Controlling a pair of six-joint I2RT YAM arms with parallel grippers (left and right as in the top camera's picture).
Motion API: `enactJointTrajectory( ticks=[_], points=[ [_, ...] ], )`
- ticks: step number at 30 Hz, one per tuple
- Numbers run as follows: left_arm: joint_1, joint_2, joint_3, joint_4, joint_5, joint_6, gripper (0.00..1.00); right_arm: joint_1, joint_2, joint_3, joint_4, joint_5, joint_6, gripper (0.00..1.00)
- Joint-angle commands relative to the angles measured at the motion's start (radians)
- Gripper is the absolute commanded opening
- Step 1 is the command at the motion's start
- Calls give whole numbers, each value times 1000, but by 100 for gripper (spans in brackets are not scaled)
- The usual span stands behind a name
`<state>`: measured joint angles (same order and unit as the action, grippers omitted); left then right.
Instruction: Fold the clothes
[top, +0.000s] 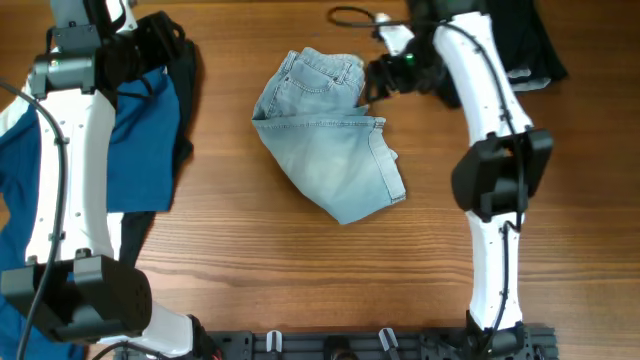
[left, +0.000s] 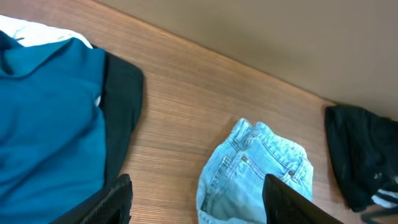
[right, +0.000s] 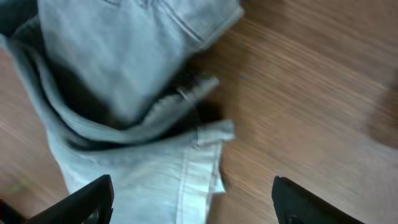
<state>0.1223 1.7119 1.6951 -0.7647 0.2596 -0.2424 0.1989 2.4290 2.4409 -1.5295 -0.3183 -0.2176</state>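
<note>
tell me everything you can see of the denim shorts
The denim shorts are pale blue and washed-looking, with stitched seams, a pocket and a waistband at the far end. They lie on the wooden table, folded over on themselves, doubled layers showing at their right edge. The right gripper hangs open over that edge, gripping nothing; whether it touches the cloth is unclear. No other garment touches them.
</note>
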Motion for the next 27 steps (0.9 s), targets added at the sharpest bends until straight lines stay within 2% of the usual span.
enactJointTrajectory(
  ticks=[1, 3, 5, 9, 12, 13, 15, 16, 17, 18, 21, 25, 26, 27],
  points=[
    [14, 5, 1, -4, -6, 3, 68, 17, -9, -53, -26, -110, -157, 82],
    [14, 5, 1, -7, -6, 3, 68, 46, -9, -151, 16, -155, -298, 82],
    [14, 5, 1, -16, -6, 3, 68, 77, -9, -230, 108, -155, -319, 82],
    [14, 5, 1, -30, -6, 2, 68, 106, -9, -260, 205, -154, -333, 81],
    [14, 5, 1, -31, -6, 3, 68, 106, -9, -260, 240, -151, -329, 76],
    [14, 5, 1, -34, -6, 3, 68, 106, -9, -260, 240, -151, -328, 70],
    [14, 5, 1, -34, -6, 3, 68, 105, -13, -259, 239, -151, -277, 50],
    [14, 5, 1, -34, -6, 3, 68, 105, -24, -259, 236, -151, -241, 29],
    [14, 5, 1, -34, -11, 3, 68, 105, -47, -259, 226, -156, -211, 15],
    [14, 5, 1, -34, -19, 3, 68, 107, -82, -259, 196, -159, -178, 9],
    [17, 5, 1, -34, -26, 3, 68, 134, -174, -259, 88, -162, -157, 6],
    [45, 5, 1, -34, -25, 2, 69, 273, -221, -259, 23, -165, 22, 5],
    [60, 5, 1, -37, -25, 2, 69, 337, -220, -259, 31, -201, 37, 17],
    [69, 5, 1, -39, -25, 2, 69, 396, -220, -259, 51, -222, 37, 38]
  ],
)
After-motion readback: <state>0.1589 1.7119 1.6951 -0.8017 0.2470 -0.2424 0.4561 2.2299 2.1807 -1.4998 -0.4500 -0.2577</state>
